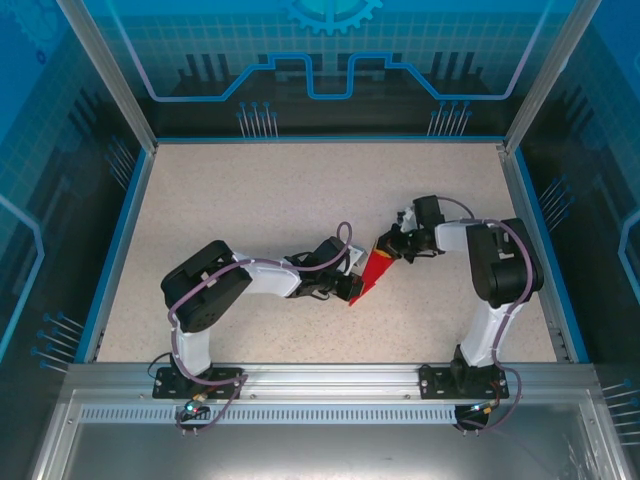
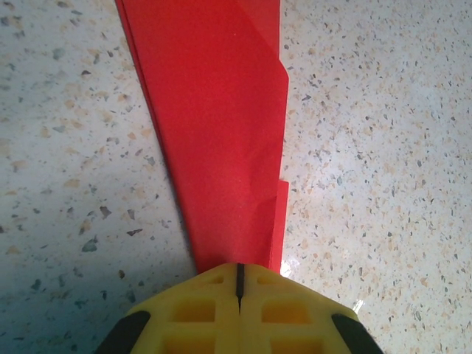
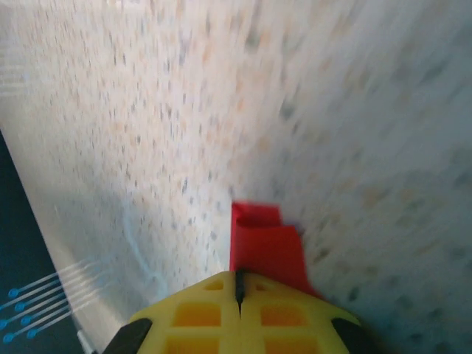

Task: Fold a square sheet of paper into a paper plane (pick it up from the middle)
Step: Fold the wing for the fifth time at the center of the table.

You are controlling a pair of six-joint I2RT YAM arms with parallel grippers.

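left fingers [image 2: 217, 291] pinch the narrow tip of the paper plane [image 2: 221, 133], right fingers [image 3: 221, 291] pinch its wide end, long axis diagonal between them.

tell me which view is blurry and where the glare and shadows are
right wrist: table smeared by blur, paper plane less so; left wrist: sharp, crisp speckles, a glare patch on the table just right of the plane beside the left gripper, dark shadow at lower left; top external: in focus, evenly lit.
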